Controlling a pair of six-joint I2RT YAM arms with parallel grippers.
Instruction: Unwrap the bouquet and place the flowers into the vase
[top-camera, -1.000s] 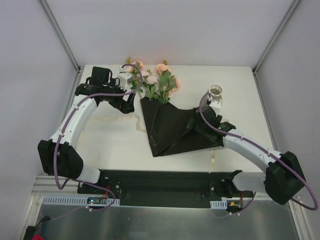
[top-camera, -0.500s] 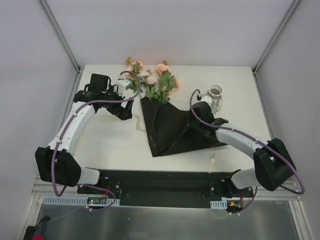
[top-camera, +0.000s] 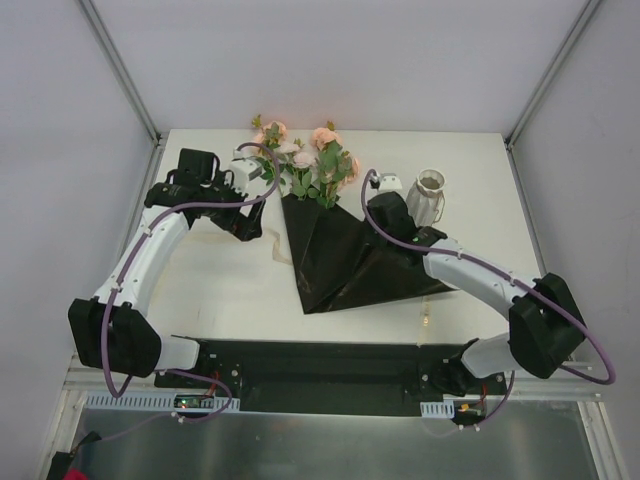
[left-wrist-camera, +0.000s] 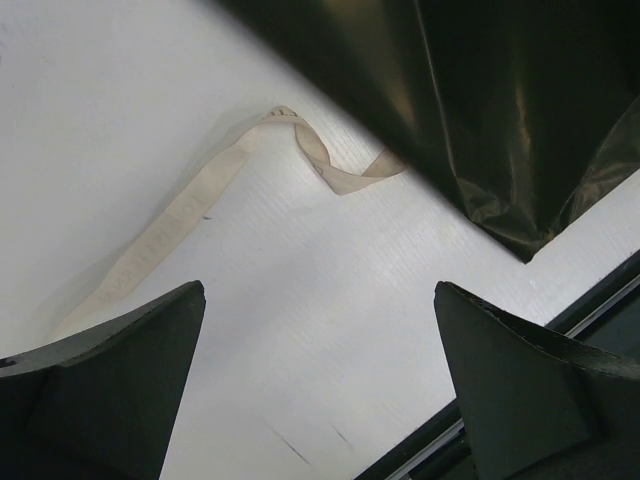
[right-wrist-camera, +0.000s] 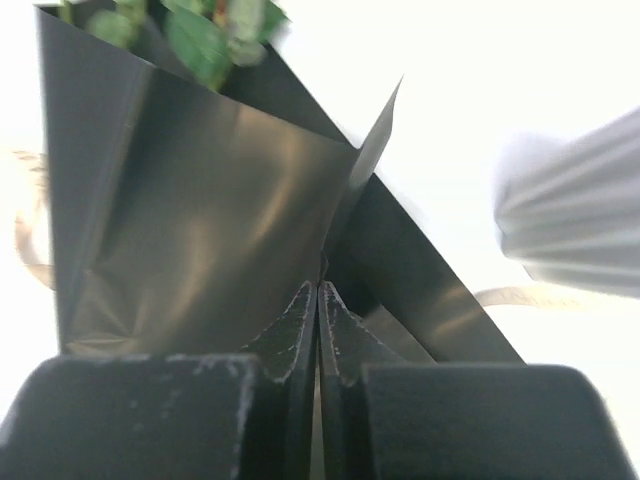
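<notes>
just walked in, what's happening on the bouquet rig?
Unwrapping is midway. The cream ribbon is off and lies loose on the table, with the open left hand above it. The right hand is shut on a raised fold of the black paper, beside the vase. The flowers lie at the paper's far end; none are in the vase yet.

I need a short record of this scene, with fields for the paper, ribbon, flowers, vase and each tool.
black paper: partly open
ribbon: loose on the table
flowers: lying at the paper's far end
vase: right of the paper, holds no flowers
left tool: open, over the table near the ribbon
right tool: shut on a fold of black paper
</notes>
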